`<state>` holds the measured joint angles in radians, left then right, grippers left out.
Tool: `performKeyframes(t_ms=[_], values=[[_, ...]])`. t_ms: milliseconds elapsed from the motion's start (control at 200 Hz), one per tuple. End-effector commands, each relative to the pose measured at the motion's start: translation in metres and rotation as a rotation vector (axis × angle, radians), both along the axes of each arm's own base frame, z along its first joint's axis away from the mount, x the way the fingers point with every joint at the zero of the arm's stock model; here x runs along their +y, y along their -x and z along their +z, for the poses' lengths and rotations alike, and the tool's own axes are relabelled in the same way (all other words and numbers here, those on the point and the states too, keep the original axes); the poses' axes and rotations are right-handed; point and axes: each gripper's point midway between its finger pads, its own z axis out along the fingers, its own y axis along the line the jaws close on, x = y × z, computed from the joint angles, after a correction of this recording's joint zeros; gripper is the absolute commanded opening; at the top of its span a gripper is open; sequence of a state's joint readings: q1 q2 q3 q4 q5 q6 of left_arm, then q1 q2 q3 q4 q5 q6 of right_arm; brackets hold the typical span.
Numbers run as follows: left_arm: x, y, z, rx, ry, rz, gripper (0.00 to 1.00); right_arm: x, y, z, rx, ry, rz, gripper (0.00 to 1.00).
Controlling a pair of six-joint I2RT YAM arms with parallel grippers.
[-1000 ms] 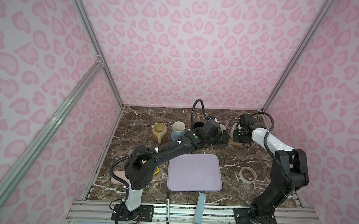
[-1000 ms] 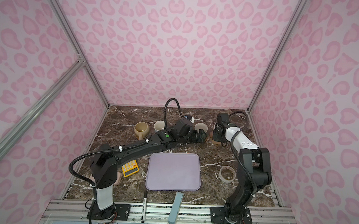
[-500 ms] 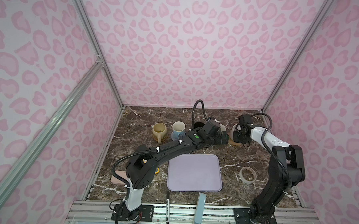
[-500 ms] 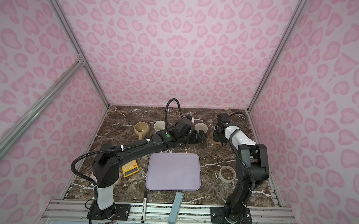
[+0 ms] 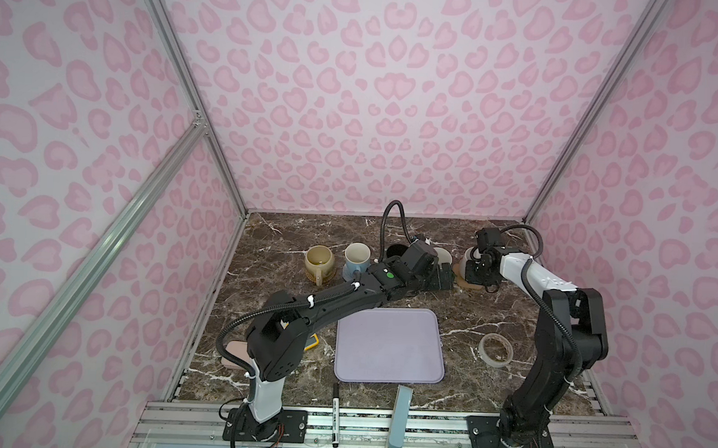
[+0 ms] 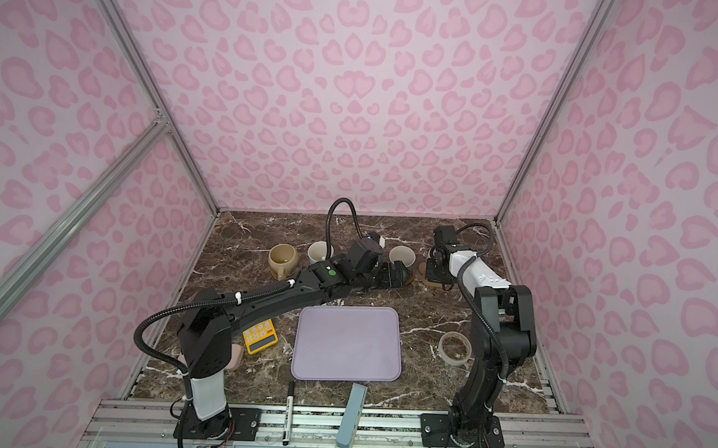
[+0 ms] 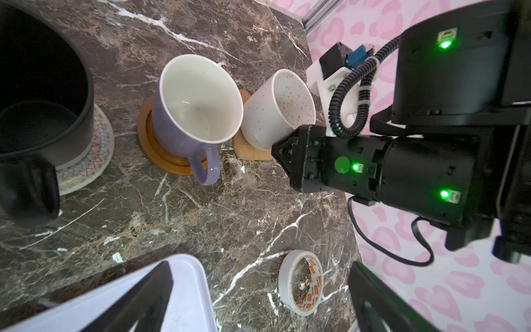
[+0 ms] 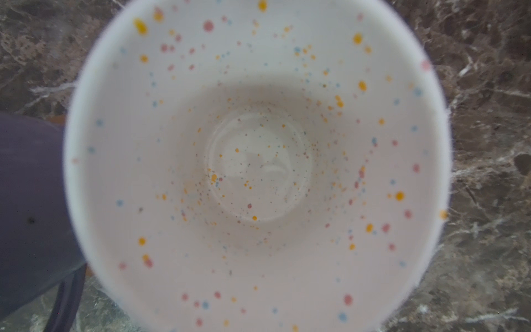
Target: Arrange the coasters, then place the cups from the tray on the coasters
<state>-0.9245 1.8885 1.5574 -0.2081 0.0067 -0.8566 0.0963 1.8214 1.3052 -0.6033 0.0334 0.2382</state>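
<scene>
White speckled mug (image 7: 260,120) on cork coaster (image 7: 250,153), right end effector (image 7: 281,146) clenched on it, left end effector (image 7: 261,270) released

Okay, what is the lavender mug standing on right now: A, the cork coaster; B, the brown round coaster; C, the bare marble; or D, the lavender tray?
B: in the left wrist view the lavender mug sits on the brown round coaster.

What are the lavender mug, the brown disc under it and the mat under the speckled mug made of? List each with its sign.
Lavender mug: likely glazed ceramic; glossy highlights on the handle.
Brown disc: smooth wood or plastic; raised rim, slight sheen.
Mat under the speckled mug: apparently cork; tan, matte, grainy.
</scene>
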Motion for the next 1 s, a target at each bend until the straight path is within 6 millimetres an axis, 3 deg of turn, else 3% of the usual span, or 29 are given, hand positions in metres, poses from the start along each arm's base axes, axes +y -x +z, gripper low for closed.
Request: performKeyframes(t_ms=[0, 50, 120, 300, 425, 460, 485, 500, 585, 605, 620, 720, 800, 995], values=[[0.003, -0.004, 0.011, -0.029, 0.022, 0.018, 0.97, -0.004, 0.001, -0.001, 0.019, 0.015, -0.003, 0.13], [0.004, -0.004, 0.012, -0.032, 0.023, 0.021, 0.97, -0.004, 0.000, 0.001, 0.019, 0.016, -0.002, 0.25], [0.005, -0.004, 0.015, -0.040, 0.028, 0.021, 0.97, -0.005, -0.001, 0.004, 0.009, 0.023, -0.003, 0.34], [0.015, -0.005, 0.025, -0.068, 0.034, 0.043, 0.97, -0.008, 0.002, 0.027, -0.037, 0.036, -0.006, 0.48], [0.044, -0.005, 0.040, -0.133, -0.008, 0.106, 0.97, -0.012, 0.010, 0.056, -0.128, 0.044, -0.044, 0.60], [0.057, -0.005, 0.042, -0.154, -0.016, 0.131, 0.97, -0.011, 0.014, 0.066, -0.164, 0.039, -0.046, 0.61], [0.066, -0.004, 0.046, -0.171, -0.015, 0.145, 0.97, -0.010, 0.018, 0.073, -0.188, 0.038, -0.050, 0.71], [0.072, -0.005, 0.053, -0.187, -0.003, 0.157, 0.97, -0.010, 0.020, 0.078, -0.206, 0.036, -0.050, 0.71], [0.115, 0.004, 0.051, -0.228, -0.031, 0.226, 0.97, -0.007, 0.036, 0.099, -0.282, 0.033, -0.049, 0.73], [0.127, 0.005, 0.053, -0.242, -0.039, 0.253, 0.97, -0.006, 0.040, 0.104, -0.301, 0.031, -0.045, 0.94], [0.136, 0.005, 0.051, -0.248, -0.059, 0.273, 0.97, -0.006, 0.043, 0.106, -0.314, 0.033, -0.041, 0.97], [0.205, 0.012, 0.057, -0.363, -0.217, 0.438, 0.97, -0.022, 0.064, 0.112, -0.397, 0.058, -0.151, 0.98], [0.249, 0.018, 0.056, -0.494, -0.387, 0.483, 1.00, -0.027, 0.076, 0.101, -0.453, 0.069, -0.146, 0.98], [0.361, 0.017, 0.036, -0.565, -0.520, 0.722, 1.00, -0.025, 0.079, 0.088, -0.657, 0.115, -0.025, 0.96]])
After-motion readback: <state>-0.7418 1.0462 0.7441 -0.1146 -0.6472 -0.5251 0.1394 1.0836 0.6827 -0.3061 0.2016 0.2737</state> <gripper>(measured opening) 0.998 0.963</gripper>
